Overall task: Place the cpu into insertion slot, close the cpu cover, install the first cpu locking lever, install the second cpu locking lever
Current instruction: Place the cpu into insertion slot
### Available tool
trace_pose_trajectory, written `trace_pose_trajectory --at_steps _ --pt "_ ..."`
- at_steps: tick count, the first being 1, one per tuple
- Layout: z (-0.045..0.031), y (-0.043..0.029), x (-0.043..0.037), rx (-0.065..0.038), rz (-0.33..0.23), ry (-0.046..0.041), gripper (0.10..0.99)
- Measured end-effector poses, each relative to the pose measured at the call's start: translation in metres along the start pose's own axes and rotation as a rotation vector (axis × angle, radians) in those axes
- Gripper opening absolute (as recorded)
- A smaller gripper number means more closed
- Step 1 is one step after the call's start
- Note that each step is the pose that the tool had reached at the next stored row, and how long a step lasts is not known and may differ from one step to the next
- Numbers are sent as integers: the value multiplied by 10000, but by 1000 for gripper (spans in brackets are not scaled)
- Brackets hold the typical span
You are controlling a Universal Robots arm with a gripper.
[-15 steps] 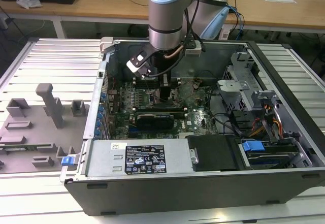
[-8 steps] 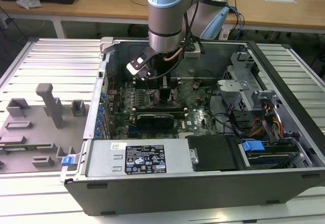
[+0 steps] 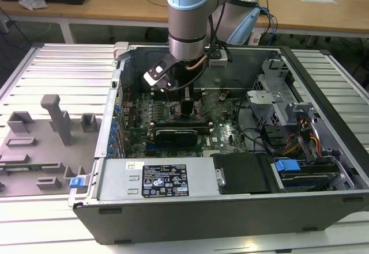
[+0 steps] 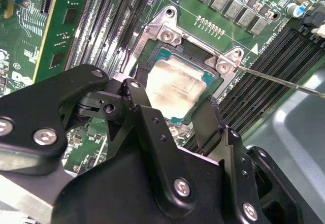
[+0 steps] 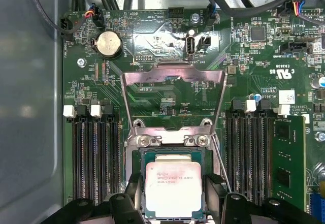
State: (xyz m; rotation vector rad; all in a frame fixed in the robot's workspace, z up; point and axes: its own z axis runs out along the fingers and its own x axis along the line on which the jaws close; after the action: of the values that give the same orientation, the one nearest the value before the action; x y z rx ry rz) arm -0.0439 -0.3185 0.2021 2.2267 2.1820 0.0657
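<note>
Down inside the open computer case (image 3: 190,225), the gripper (image 3: 185,101) is seen lowered over the green motherboard (image 5: 152,41). In both wrist views the cpu (image 5: 174,188) (image 4: 177,84) is found lying square within the black rim of the insertion slot (image 5: 172,152), pale metal top upward. Whether it is fully seated or held a shade above the contacts cannot be told. The black fingers (image 5: 213,196) (image 4: 139,107) are spread nearly fully open. One is set beside each of two opposite edges, so the cpu is bracketed on both sides by the gripper (image 5: 174,199) (image 4: 172,102). The cpu cover (image 5: 152,71) is seen swung open, its silver frame standing up from the hinge end of the slot and its window showing the board behind it. A thin locking lever (image 4: 284,81) is seen raised, angled away from the socket's corner. Rows of long dark memory slots (image 5: 96,153) are seen on either side of the socket.
</note>
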Motion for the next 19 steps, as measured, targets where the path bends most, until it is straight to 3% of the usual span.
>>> trace_pose_trajectory --at_steps 4,9,11,17,18,19 --pt "-21 1 1 -1 0 1 616" --pt "-227 10 3 0 1 0 616" --pt "-272 13 4 -1 -1 -4 616" --pt "-280 13 4 -2 -1 -30 600" --pt "-280 13 4 -2 -1 -32 533" --pt "-280 13 4 -2 -1 -34 533"
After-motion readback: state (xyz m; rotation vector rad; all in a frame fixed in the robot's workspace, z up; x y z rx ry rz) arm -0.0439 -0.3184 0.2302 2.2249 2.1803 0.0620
